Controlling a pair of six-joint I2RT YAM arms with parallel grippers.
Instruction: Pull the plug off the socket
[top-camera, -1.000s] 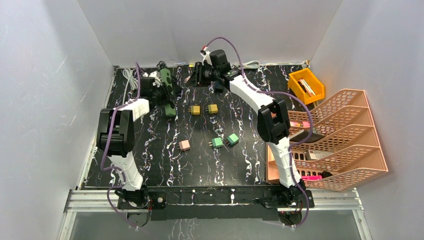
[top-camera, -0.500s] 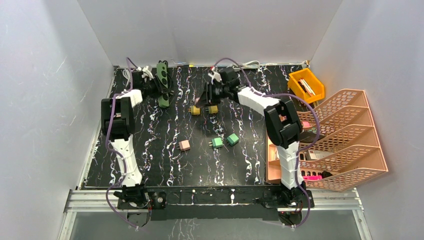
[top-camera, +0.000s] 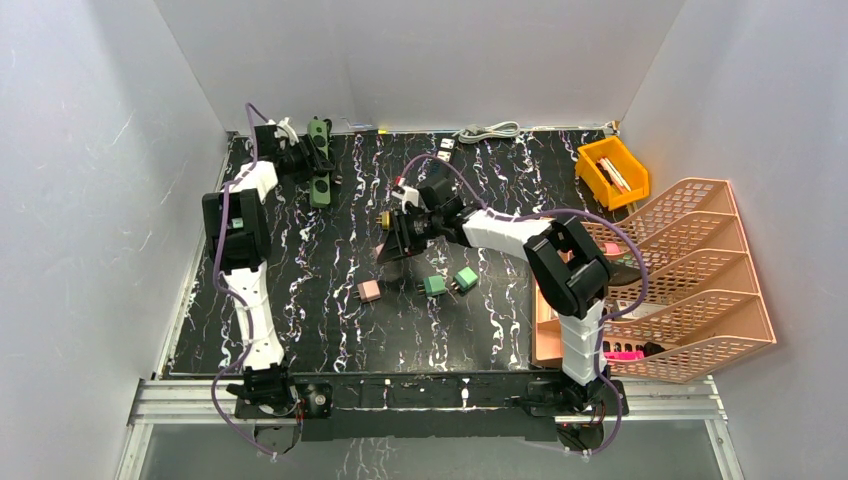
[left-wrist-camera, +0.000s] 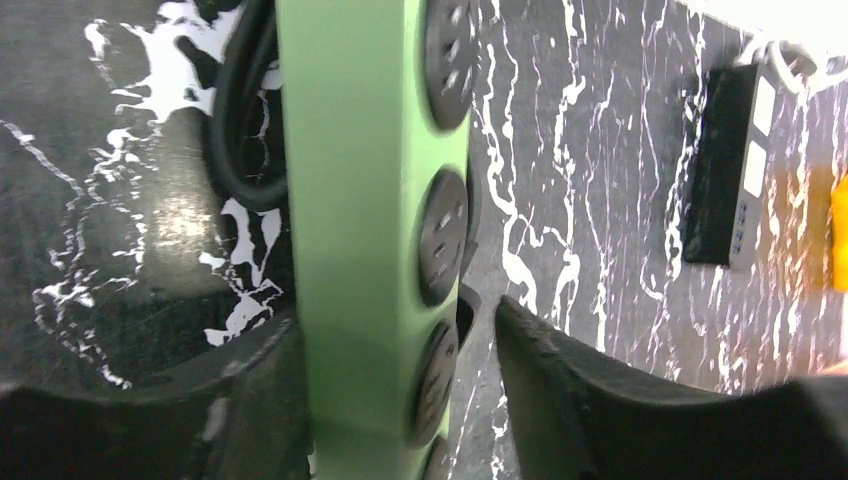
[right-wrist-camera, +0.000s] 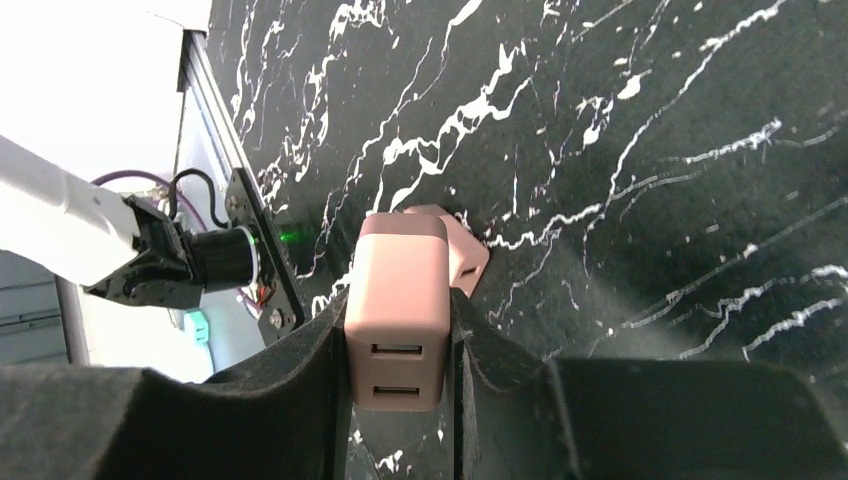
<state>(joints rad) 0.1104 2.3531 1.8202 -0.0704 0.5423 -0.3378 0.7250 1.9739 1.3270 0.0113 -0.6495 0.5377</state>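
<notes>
Plug (right-wrist-camera: 396, 300) prongs out of sight

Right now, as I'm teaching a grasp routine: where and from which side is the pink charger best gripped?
On its two flat, parallel side faces, coming from the USB-port end, as the right gripper holds the pink charger; the pads likely sit flush there.

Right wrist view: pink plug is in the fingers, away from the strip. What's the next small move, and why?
Probably lower the right gripper and open it, setting the pink plug on the table: it is clamped between the fingers, far from the power strip, so only release seems left.
</notes>
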